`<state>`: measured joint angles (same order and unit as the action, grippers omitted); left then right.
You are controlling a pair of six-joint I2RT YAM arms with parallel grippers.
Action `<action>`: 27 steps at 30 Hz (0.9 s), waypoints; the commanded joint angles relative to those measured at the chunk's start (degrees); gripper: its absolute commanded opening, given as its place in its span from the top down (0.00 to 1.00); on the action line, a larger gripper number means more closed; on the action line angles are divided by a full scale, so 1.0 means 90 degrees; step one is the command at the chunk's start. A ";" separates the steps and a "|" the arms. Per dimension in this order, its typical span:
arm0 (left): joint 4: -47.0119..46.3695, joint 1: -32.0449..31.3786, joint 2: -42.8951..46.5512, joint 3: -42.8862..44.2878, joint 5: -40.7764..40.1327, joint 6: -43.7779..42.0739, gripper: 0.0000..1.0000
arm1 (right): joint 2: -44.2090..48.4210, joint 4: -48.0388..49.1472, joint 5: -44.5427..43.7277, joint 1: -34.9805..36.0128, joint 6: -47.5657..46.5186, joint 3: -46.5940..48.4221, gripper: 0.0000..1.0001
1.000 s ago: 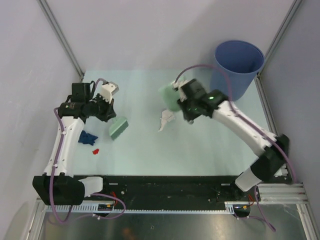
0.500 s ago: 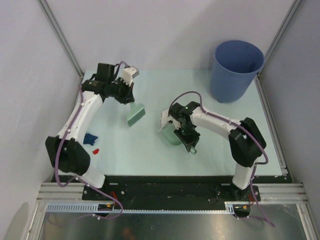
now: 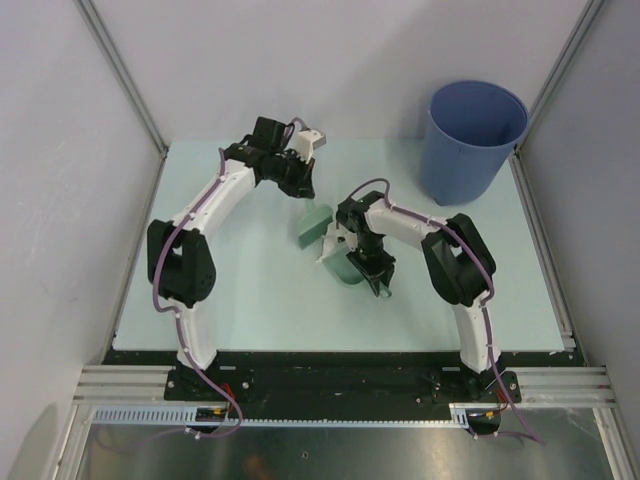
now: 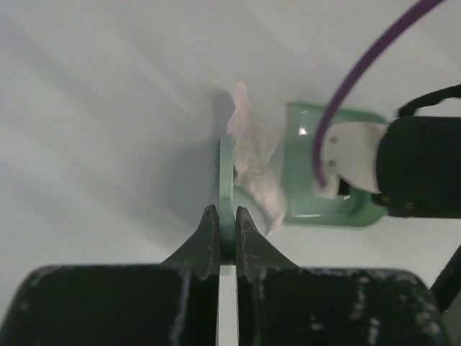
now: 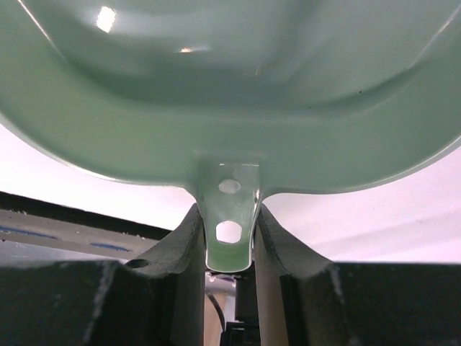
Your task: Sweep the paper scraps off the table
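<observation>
Top external view has both arms drawn in to the middle of the table [image 3: 250,300], where a second ago they were far apart: the left one was out by the left edge and the right one was raised over the middle of the table. The left gripper [image 3: 300,185] has carried the brush [image 3: 313,228] across. The left wrist view shows its jaws pinched tight on the brush's thin handle. The right gripper [image 3: 374,268] has brought the dustpan [image 3: 348,268] down low over the table. The right wrist view shows its jaws clamped on the pan's small holed tab.

The white paper scrap [image 3: 330,240] lies where it lay before, now caught between the two tools. The brush is just beside it on the left and the pan's mouth is against it on the right.

This looks like the set-up for the first sweep, with the brush placed to push the scrap rightward into the pan. No scrap is visibly in the pan yet. The blue and red scraps seen earlier at the left are now hidden by the left arm, so most of the job seems to remain.
</observation>
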<state>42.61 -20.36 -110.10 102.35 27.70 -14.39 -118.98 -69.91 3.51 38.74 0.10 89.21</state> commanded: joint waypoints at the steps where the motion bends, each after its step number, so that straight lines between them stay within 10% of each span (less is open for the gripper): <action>1: -0.0154 -0.0160 -0.0003 0.0387 0.1090 0.0223 1.00 | -0.0510 0.0237 0.0020 -0.0183 -0.0343 0.0779 1.00; 8: -0.0154 -0.0189 0.0739 -0.0346 0.2166 0.0056 1.00 | -0.0492 0.0814 0.0157 -0.0418 -0.0470 0.0870 1.00; 19: -0.0154 -0.0043 0.1901 -0.0327 0.0067 0.0125 1.00 | 0.0738 0.1381 0.0245 -0.0262 -0.0509 -0.0439 1.00; 27: -0.0154 0.0192 0.2370 -0.0239 0.0368 0.0163 1.00 | 0.1403 0.1449 0.0391 0.0041 -0.0704 -0.0508 1.00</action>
<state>41.39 -20.03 -91.50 97.49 29.54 -13.93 -110.85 -58.59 5.34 38.13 -4.80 84.33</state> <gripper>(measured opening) 0.047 0.293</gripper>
